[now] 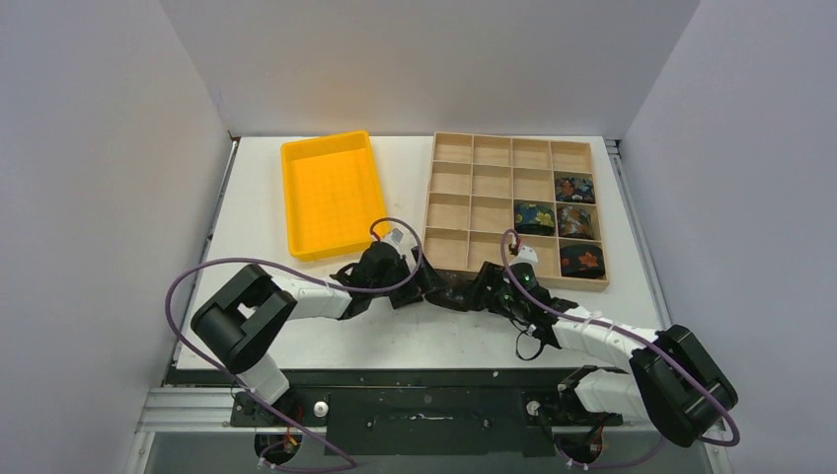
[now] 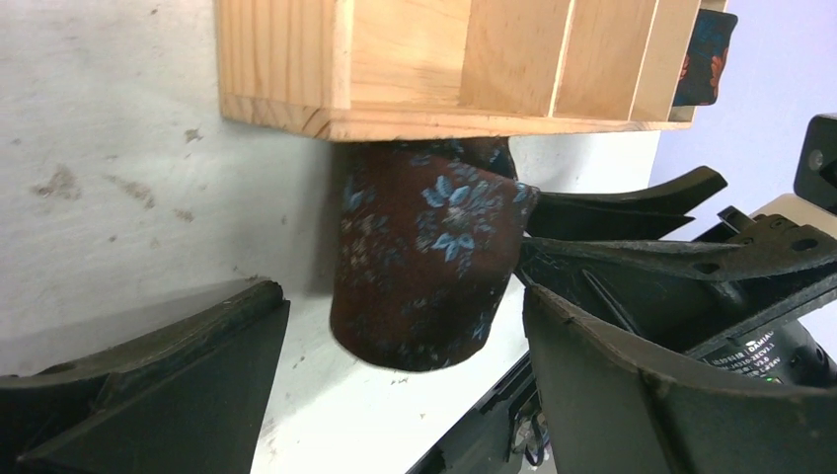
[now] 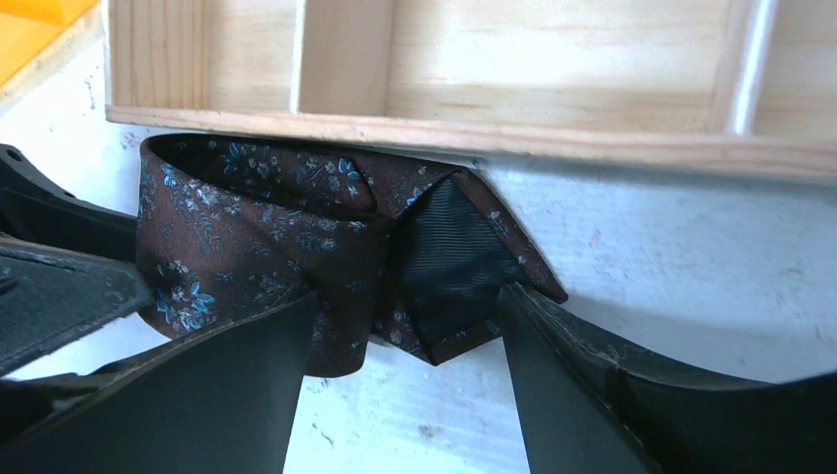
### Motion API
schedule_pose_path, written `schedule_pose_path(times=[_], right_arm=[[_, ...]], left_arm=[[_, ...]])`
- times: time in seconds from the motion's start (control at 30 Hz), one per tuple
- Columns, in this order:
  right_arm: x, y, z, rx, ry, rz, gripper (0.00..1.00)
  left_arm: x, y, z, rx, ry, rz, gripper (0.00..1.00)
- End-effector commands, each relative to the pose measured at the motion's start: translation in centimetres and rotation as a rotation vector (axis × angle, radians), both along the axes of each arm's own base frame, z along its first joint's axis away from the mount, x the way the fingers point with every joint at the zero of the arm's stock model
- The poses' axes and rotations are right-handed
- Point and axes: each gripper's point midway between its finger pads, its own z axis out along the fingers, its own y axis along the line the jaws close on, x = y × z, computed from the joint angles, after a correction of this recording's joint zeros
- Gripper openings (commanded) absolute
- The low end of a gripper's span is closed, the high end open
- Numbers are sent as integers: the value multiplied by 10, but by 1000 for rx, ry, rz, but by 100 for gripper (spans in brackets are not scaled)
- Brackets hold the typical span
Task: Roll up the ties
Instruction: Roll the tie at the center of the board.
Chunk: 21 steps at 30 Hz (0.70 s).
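A dark brown tie with small blue flowers (image 1: pixel 454 296) lies on the table, pressed against the front wall of the wooden grid tray (image 1: pixel 449 259). In the left wrist view it is a loose coil (image 2: pixel 424 257). My left gripper (image 2: pixel 405 291) is open, with the coil's near end between its fingers. In the right wrist view the tie (image 3: pixel 257 232) shows its pointed, black-lined tip (image 3: pixel 449 257). My right gripper (image 3: pixel 409 294) is open, its fingertips on either side of that tip. Both grippers (image 1: pixel 426 288) (image 1: pixel 481 289) face each other across the tie.
Several rolled ties (image 1: pixel 574 188) (image 1: pixel 534 217) (image 1: pixel 582 260) fill cells at the grid tray's right side. An orange bin (image 1: pixel 331 193) stands at the back left. The right gripper's fingers (image 2: pixel 632 212) reach into the left wrist view, close beside the coil.
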Motion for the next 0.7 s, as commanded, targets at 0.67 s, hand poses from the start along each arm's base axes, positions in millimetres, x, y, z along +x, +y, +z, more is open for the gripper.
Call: schedule_pose_path(times=[0.67], right_arm=[[-7,31,117,146,-269,208,71]], left_arm=[[-2,84,39,99,-169,222,96]])
